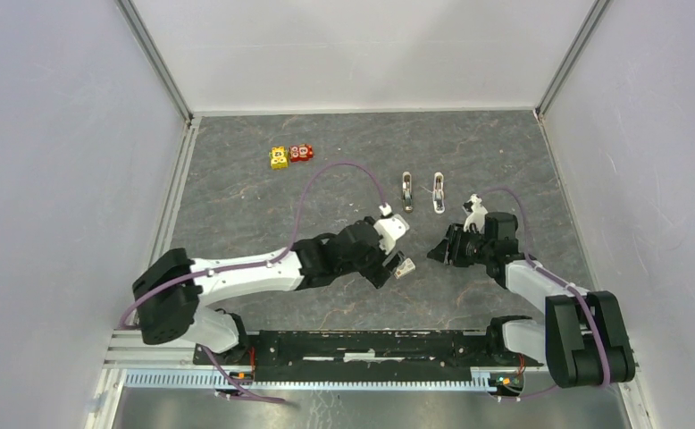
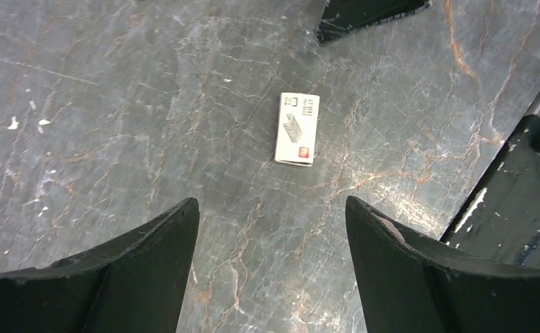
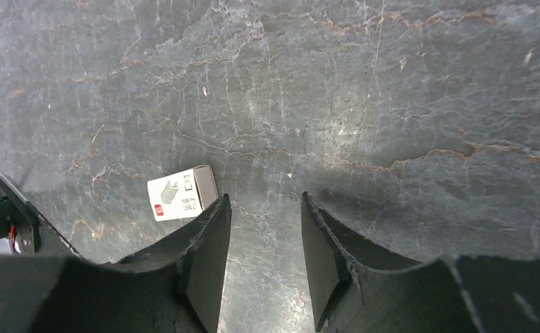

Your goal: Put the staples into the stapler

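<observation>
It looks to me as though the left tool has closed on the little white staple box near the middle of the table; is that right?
Not quite. The left tool is open and empty. The staple box lies flat on the table just ahead of its fingers, untouched, near the middle of the table. The left wrist view shows this plainly.

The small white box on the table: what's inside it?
The box looks closed, lying flat on the table, so its contents are hidden. Only a printed staple drawing and a red mark show outside.

Box (image 2: 297, 129) before staplers (image 1: 407, 192) (apparently two)
</observation>
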Robot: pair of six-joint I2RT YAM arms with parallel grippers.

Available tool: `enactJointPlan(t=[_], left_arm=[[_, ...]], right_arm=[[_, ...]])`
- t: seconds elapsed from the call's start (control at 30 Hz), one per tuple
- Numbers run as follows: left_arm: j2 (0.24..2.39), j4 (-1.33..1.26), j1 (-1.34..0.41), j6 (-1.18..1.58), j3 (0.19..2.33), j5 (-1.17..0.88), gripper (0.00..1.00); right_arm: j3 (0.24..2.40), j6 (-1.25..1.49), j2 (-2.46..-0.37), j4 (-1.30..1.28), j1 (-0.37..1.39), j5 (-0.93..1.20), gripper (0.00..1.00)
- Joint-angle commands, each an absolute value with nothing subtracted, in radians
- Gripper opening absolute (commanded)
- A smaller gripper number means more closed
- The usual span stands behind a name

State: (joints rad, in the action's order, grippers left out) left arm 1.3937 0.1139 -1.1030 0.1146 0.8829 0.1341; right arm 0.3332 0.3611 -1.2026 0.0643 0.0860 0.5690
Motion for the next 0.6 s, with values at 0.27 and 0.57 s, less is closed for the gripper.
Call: enactJointPlan(t=[0.27,0.57], left_arm=[[1.667,0.006,-1.169,0.012,1.041,0.199,0.83],[1.781,-0.036,-1.171,0.002,1.082,0.14,0.81]], right_arm=[[0.307,0.442,-1.145,0.191,0.07,0.543,0.51],[0.293,0.438,-1.14,0.19,0.062,0.53,0.55]])
